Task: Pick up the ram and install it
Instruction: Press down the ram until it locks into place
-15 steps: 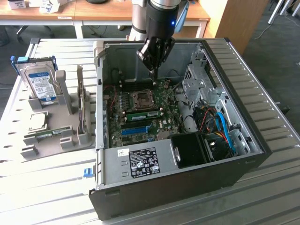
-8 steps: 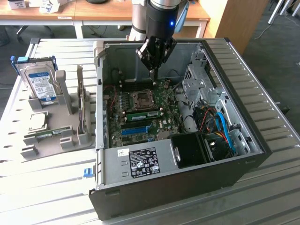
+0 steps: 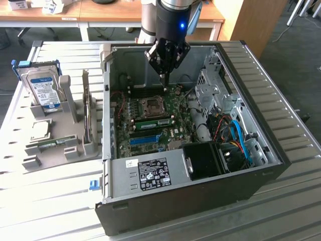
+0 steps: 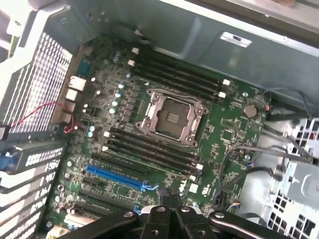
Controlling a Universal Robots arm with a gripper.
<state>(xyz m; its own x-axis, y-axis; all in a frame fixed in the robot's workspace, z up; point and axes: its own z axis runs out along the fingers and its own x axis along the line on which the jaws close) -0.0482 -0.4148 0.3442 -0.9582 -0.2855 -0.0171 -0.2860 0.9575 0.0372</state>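
Gripper (image 3: 164, 83): fingers were seen pressed together, nothing clamped, tip held inside the open case (image 3: 281, 145) above the motherboard (image 4: 224, 129), near the CPU socket (image 4: 172, 117).
Ram (image 3: 153, 121): a green stick was seen already seated in a slot beside the socket.
Progress: install was judged essentially done; seating depth could not be confirmed.

A lab or workshop for computer assembly: an open desktop PC case (image 3: 200, 150) with its motherboard (image 4: 164, 144) exposed sits on a slatted metal table (image 3: 281, 75), beside a hard drive (image 3: 42, 90) in a grey holder, with wooden desks (image 3: 100, 12) behind.
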